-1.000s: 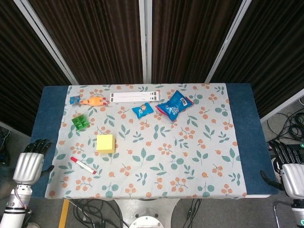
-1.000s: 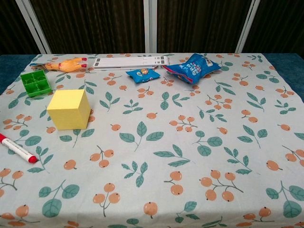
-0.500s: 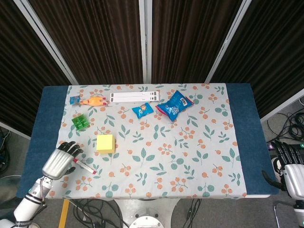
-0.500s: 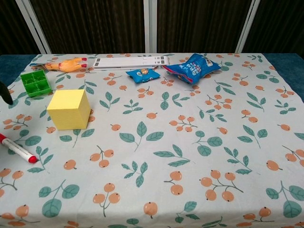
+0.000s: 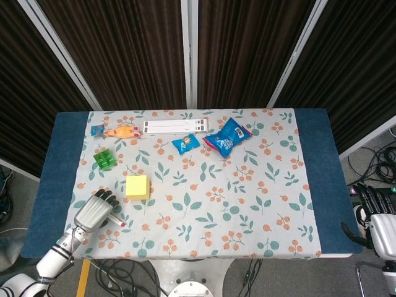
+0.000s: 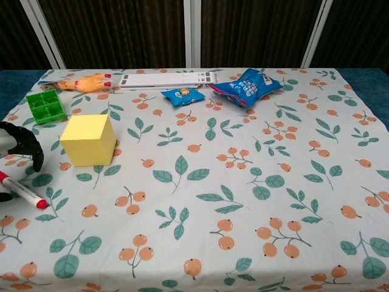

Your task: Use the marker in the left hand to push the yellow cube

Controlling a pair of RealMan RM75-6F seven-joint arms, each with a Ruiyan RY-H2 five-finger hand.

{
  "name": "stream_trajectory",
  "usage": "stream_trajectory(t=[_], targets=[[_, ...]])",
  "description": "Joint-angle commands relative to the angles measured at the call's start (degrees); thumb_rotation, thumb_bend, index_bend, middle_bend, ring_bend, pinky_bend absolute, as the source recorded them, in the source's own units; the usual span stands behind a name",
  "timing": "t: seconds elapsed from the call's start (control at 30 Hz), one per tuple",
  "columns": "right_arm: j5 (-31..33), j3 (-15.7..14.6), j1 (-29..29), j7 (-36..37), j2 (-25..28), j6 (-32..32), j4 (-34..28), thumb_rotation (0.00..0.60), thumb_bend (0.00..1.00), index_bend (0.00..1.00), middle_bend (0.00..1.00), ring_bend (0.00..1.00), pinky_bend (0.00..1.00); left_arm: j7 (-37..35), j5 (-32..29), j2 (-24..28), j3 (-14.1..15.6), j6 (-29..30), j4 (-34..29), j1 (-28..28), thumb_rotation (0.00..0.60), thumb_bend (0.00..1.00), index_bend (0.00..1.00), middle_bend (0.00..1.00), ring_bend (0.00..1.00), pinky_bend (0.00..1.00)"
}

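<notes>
marker [image 6: 23,194]: slim, stiff, likely light and prone to rolling; lies near the yellow cube [image 6: 89,139], best gripped mid-barrel.
left hand [image 5: 96,210]: above the marker, fingers apart, holding nothing.
right hand [image 5: 377,218]: far from the yellow cube; grip unclear.

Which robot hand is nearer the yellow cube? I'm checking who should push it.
Left. The left robot hand hovers over the marker just beside the yellow cube; the right robot hand sits off the table's right edge.

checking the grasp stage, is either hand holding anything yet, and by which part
Nothing is plainly held. The left hand hovers over the white, red-capped marker, which lies on the floral tablecloth, fingers apart. The right hand holds nothing, off the table's edge.
</notes>
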Motion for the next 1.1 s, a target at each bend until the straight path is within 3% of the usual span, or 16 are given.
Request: stream_trajectory(t=[0.03, 0.57, 1.1], targets=[[0.1, 0.0, 0.0, 0.0, 0.0, 0.0, 0.0, 0.546, 0.20, 0.00, 0.06, 0.00, 0.00, 0.9, -0.3, -0.6, 0.1, -0.2, 0.8, -0.2, 0.600, 0.22, 0.52, 0.51, 0.30, 0.29], [0.3, 0.1, 0.0, 0.7, -0.4, -0.1, 0.7, 0.546, 0.20, 0.00, 0.06, 0.00, 0.00, 4.3, -2.5, -2.3, 0.6, -0.5, 2.3, 0.1, 0.600, 0.27, 0.58, 0.59, 0.40, 0.29], [0.3, 0.1, -0.4, 1.4, -0.7, 0.3, 1.3, 0.546, 0.20, 0.00, 0.07, 0.00, 0.00, 8.0, -4.5, -2.9, 0.8, -1.6, 1.4, 0.0, 0.600, 0.34, 0.58, 0.60, 0.41, 0.29]])
